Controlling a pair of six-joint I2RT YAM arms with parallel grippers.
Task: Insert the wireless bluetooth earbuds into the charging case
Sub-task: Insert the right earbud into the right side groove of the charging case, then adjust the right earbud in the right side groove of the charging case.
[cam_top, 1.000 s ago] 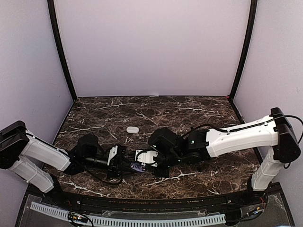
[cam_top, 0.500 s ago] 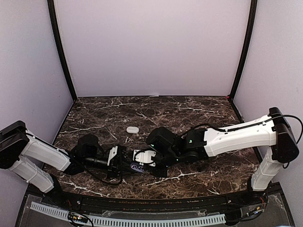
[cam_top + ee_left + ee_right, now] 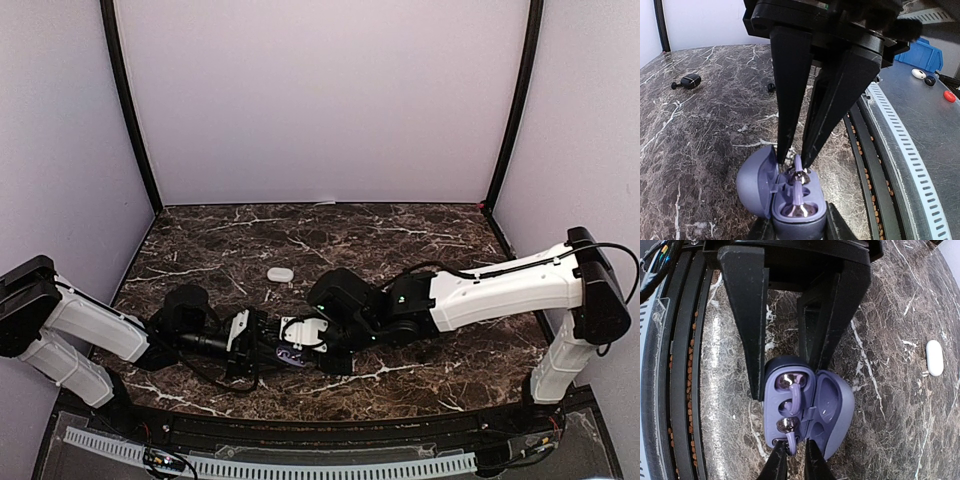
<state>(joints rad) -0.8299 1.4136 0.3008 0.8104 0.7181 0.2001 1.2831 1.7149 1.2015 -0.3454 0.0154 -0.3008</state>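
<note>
right gripper point(image 3: 794, 446), fingers point(image 3: 774, 465) cropped below, is narrowly open around the purple earbud point(image 3: 786, 426) in the case point(image 3: 836, 405) that left gripper point(image 3: 787, 380) clamps near the front edge.

White case point(image 3: 280, 273) on marble table point(image 3: 400, 235)

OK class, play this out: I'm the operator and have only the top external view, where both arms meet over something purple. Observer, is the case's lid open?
Observer: Yes. The left wrist view shows the purple case open, gripped from below by the left gripper.
Operator: Any bud in it yet?
Observer: The right wrist view shows one purple earbud seated in the case, on the side nearer the left gripper.
Operator: And the other one?
Observer: The right gripper is narrowly open around the second earbud's tip at the case's other side. I cannot tell whether it is fully in.
</note>
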